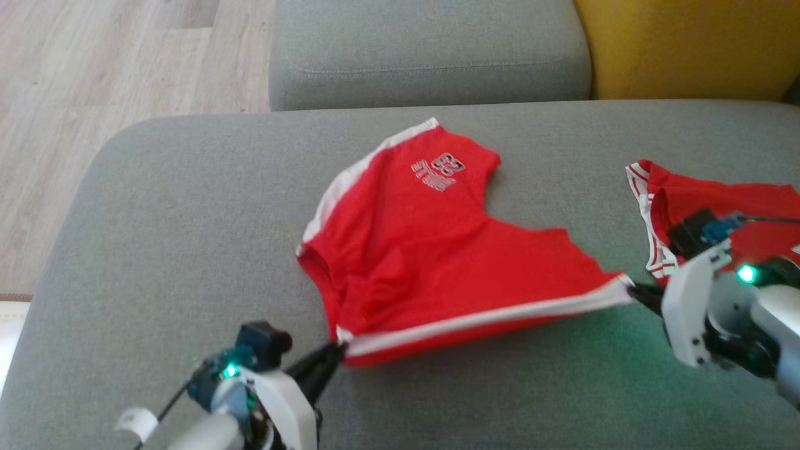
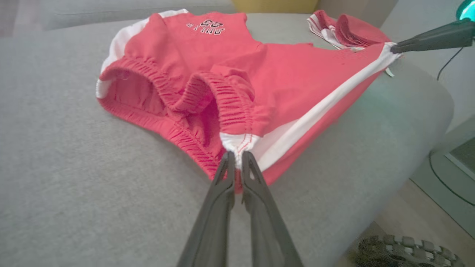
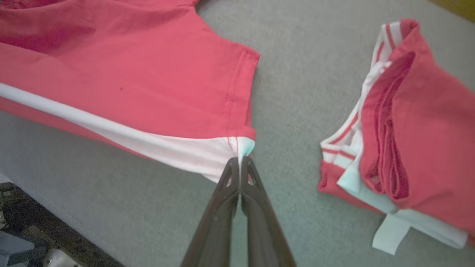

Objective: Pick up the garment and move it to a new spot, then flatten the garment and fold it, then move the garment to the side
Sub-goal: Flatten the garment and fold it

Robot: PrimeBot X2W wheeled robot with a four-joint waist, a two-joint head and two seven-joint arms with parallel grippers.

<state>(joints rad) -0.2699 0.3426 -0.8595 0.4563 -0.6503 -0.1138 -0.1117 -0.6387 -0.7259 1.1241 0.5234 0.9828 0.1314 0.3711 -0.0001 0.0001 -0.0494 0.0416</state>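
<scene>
Grey cushion (image 1: 187,219) bears red shorts (image 1: 425,250) pinched by left end effector (image 2: 237,155).

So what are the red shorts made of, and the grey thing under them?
The red shorts look like soft, matte knit cloth, maybe cotton: they wrinkle, and the waistband is gathered elastic. The grey cushion looks like woven upholstery fabric: dull, finely flecked surface.

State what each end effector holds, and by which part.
The left end effector pinches the red shorts at the waistband corner; the right end effector pinches their leg-hem corner.
</scene>
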